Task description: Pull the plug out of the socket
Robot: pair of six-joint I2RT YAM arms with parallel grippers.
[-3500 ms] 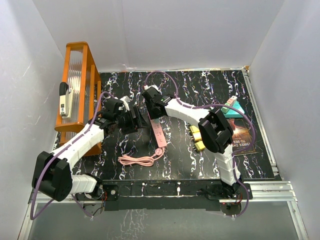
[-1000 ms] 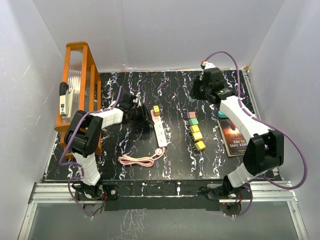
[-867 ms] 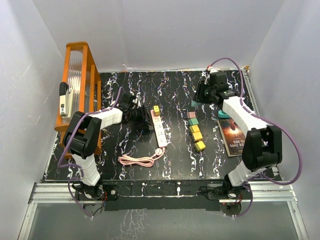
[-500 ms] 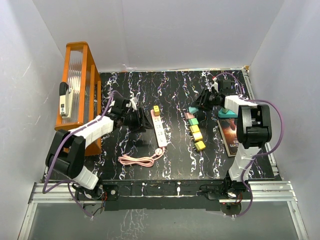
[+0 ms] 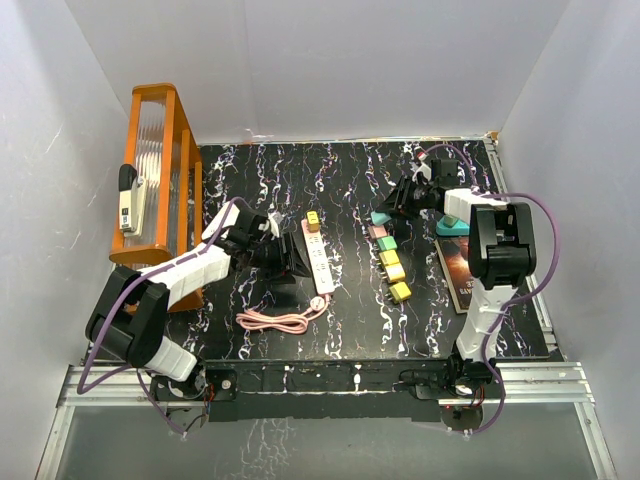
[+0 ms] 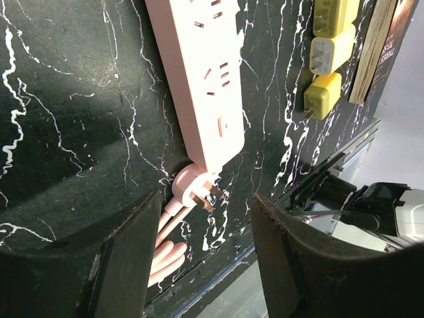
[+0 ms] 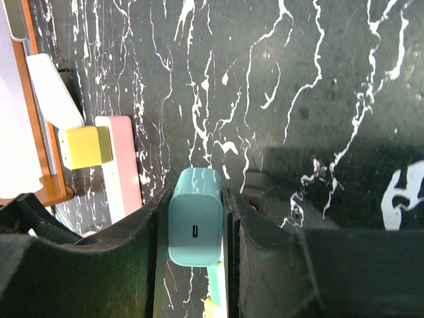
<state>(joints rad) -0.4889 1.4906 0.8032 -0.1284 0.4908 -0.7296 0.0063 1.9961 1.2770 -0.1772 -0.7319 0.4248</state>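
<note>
The right gripper (image 7: 197, 200), over the far end of the long pink plastic power strip (image 5: 318, 258) a few seconds ago, now hangs well to the strip's right. Its jaws are clamped on a small teal rectangular plug (image 7: 195, 228). That plug is clear of the strip and sits low at the far end of the row of coloured plugs (image 5: 392, 264) lying right of the strip. I judge this pull finished, with only the set-down left.

A yellow cube-shaped plug (image 5: 313, 220) remains seated in the strip's far end, so the task probably has one more plug to go.

The left gripper (image 5: 285, 256) has shifted only slightly and waits at the strip's left side, jaws spread and grasping nothing.
</note>
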